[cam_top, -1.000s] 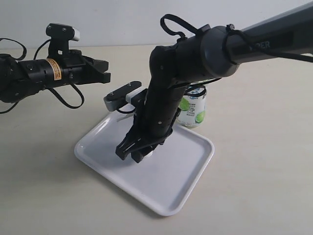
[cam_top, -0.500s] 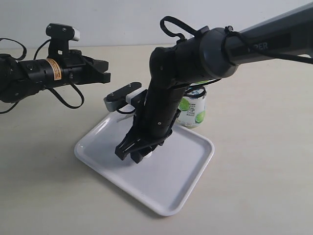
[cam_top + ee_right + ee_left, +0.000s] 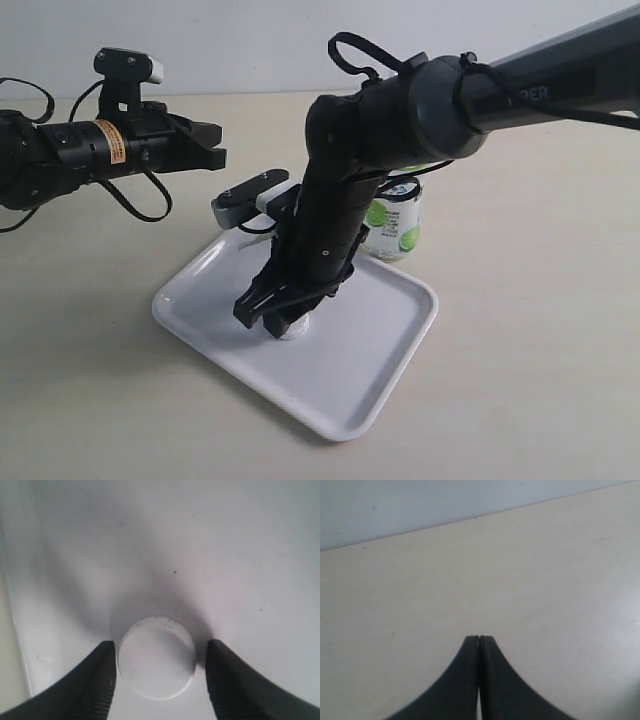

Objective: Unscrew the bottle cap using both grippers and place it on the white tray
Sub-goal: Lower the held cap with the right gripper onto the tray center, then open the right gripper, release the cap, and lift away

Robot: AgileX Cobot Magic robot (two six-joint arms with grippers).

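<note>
Bottle cap (image 3: 156, 658) within parted right tool (image 3: 161, 651)

**Left wrist: claw pressed together above bare bench**

Left claw (image 3: 479, 645) in view, black. Its two fingers (image 3: 462, 680) meet tip to tip, only a thin seam showing between them, nothing held there. Beyond the claw lies the pale beige bench (image 3: 520, 580), matte, with a few faint specks. Past the bench's far edge, a light grey-blue wall (image 3: 420, 500). The edge line runs slanted across the frame.
</note>
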